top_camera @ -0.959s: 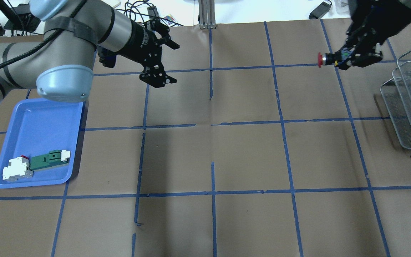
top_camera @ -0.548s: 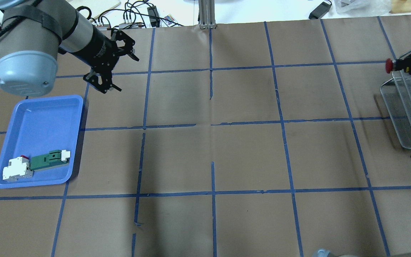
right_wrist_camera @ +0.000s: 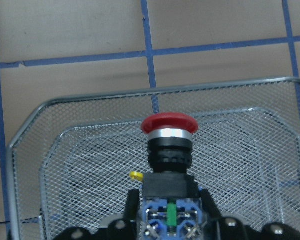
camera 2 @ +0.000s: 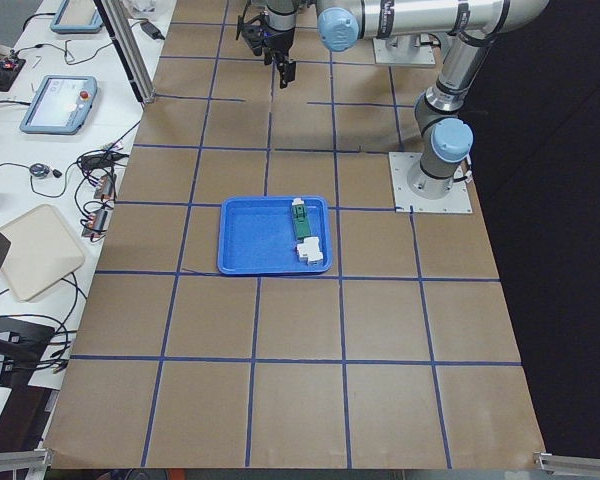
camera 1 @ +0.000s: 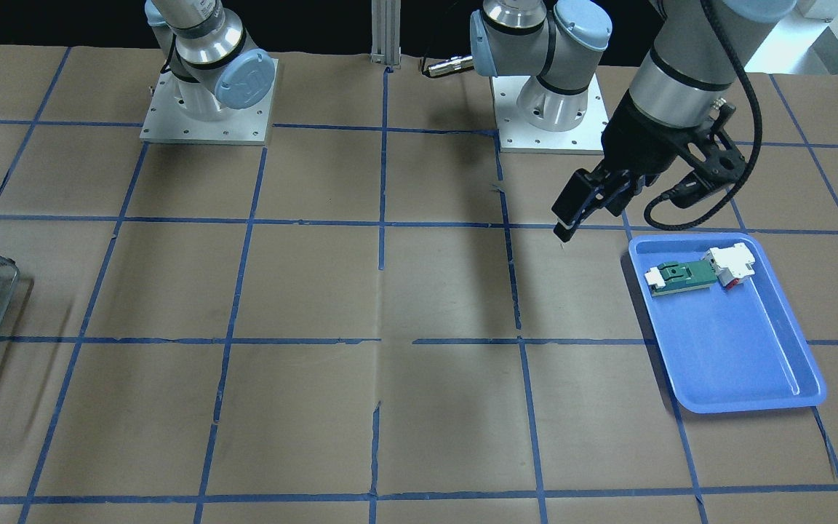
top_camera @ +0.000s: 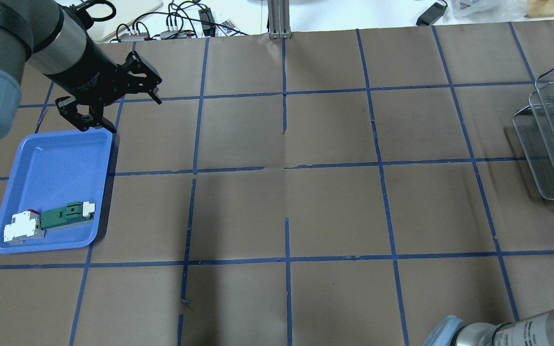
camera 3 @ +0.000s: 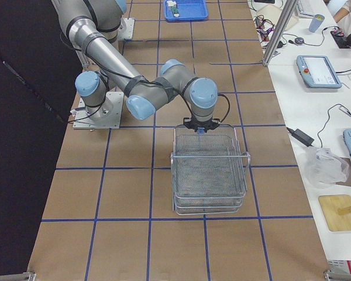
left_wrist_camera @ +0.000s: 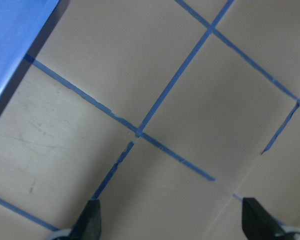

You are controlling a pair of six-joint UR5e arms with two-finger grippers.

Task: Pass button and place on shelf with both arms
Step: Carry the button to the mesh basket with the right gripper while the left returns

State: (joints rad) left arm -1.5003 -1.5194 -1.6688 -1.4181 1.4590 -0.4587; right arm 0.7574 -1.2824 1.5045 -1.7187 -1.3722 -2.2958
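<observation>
Your right gripper (right_wrist_camera: 170, 222) is clamping the push-button (right_wrist_camera: 169, 145) by its block above the wire-mesh shelf (right_wrist_camera: 90, 102); you should be lowering it close before releasing; the left gripper (left_wrist_camera: 172, 220) is gaping empty.

L claw (top_camera: 136, 115) wide open, hovering low; R claw (right_wrist_camera: 169, 215) clamped on button (right_wrist_camera: 169, 124).

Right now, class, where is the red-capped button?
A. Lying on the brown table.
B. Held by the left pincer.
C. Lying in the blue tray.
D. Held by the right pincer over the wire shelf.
D: the right wrist view shows the button clamped in the right pincer over the mesh of the shelf; the left pincer is open and empty.
</observation>
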